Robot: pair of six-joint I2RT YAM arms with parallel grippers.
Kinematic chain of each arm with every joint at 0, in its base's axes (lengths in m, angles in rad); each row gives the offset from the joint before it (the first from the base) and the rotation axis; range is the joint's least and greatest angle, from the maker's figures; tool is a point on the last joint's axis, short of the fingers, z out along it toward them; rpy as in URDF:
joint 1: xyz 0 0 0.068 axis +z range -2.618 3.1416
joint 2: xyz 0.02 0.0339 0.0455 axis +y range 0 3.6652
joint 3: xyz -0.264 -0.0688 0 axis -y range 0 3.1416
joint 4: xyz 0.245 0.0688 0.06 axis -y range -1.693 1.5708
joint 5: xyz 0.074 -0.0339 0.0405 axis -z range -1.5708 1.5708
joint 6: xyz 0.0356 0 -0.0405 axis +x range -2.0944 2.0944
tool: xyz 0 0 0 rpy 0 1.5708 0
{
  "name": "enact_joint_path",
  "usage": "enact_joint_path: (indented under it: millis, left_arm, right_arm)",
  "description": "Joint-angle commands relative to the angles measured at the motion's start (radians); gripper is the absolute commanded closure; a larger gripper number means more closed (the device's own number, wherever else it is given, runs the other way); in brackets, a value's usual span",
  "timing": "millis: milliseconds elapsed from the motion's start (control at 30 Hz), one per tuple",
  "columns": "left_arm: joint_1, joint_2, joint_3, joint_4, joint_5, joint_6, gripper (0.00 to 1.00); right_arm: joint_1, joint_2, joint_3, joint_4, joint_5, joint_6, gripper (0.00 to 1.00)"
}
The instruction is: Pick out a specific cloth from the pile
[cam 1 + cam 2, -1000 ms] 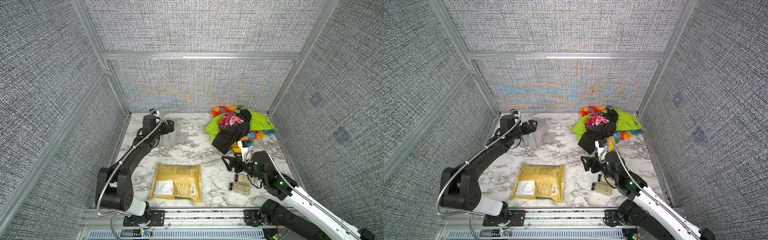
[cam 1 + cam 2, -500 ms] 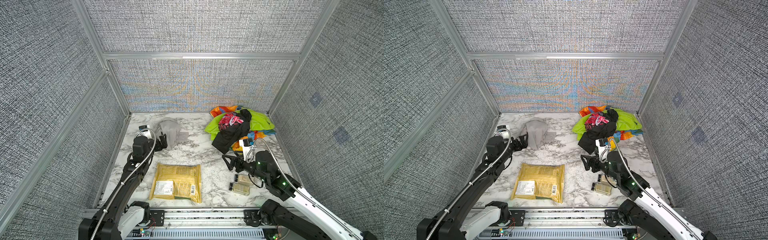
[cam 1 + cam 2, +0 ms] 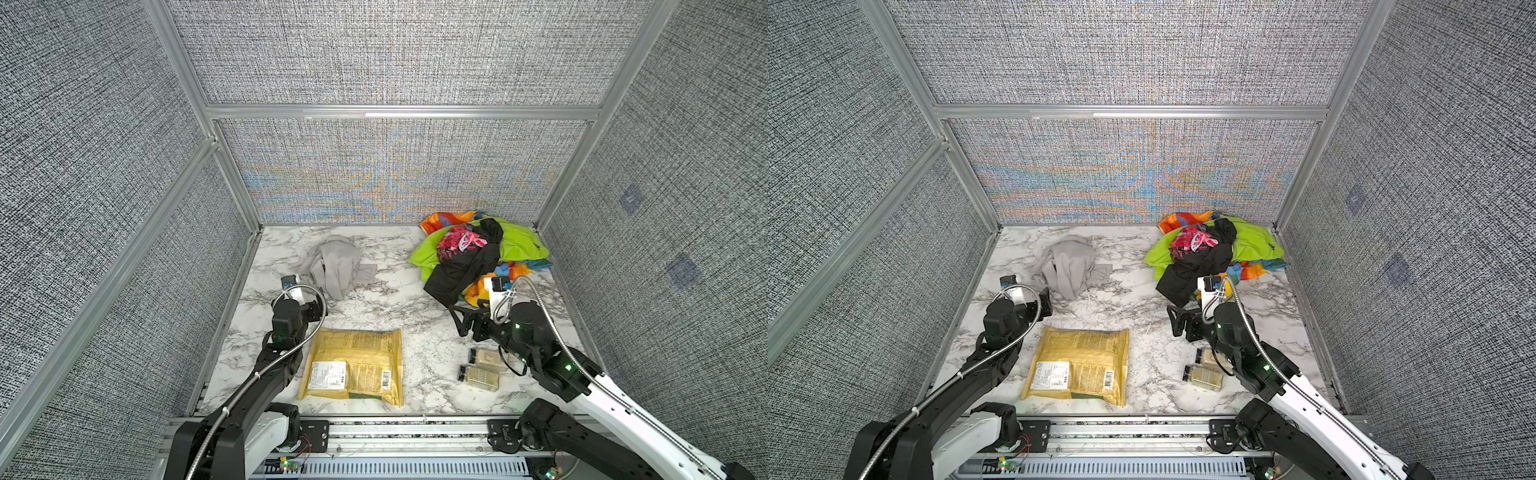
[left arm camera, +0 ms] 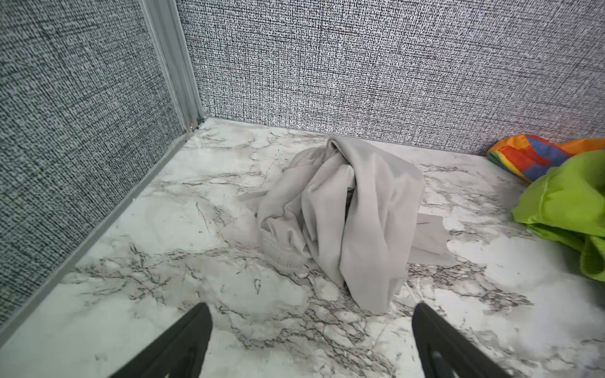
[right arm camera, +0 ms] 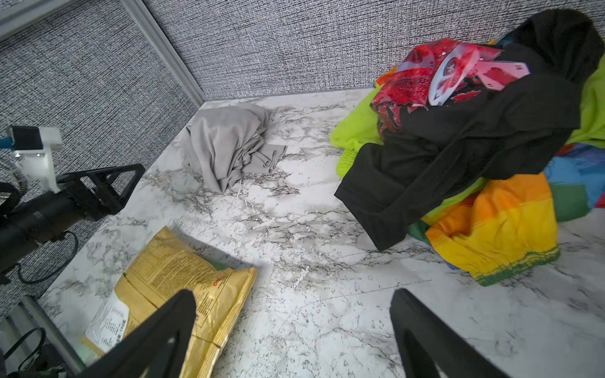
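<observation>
The cloth (image 3: 334,266) (image 3: 1069,266), plain light grey, lies crumpled by itself on the marble table at the back left, apart from the pile. The pile (image 3: 478,253) (image 3: 1212,249) of black, lime green, tie-dye and red-print clothes sits at the back right. My left gripper (image 3: 314,308) (image 3: 1045,300) stands open just in front of the cloth (image 4: 347,222), touching nothing; in the left wrist view the left gripper (image 4: 307,306) has only bare table between its fingers. My right gripper (image 3: 458,322) (image 5: 293,294) is open and empty, a little short of the pile's (image 5: 474,131) black garment.
A yellow package (image 3: 357,365) lies flat at the front centre between the arms. Two small jars (image 3: 484,368) lie under the right arm. Textured grey walls (image 3: 124,232) close in three sides, and a metal rail (image 3: 395,428) runs along the front.
The left arm has drawn back from the grey cloth toward the front, leaving the cloth lying on the table. The right arm has barely moved.
</observation>
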Motion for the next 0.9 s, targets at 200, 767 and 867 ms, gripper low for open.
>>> enact_joint_path:
  millis: [200,767,867]
  left_arm:
    - [0.01,0.192,-0.043,0.429,-0.069,0.177,0.01]
    - [0.055,0.417,-0.067,0.64,-0.02,0.196,0.01]
    - [0.081,0.435,-0.035,0.599,0.014,0.177,0.01]
  right_arm:
    - [0.0,0.019,0.024,-0.014,-0.014,-0.044,0.03]
    - [-0.04,0.123,-0.026,0.047,0.371,-0.121,0.03]
    - [-0.075,0.115,-0.058,0.123,0.367,-0.199,0.04]
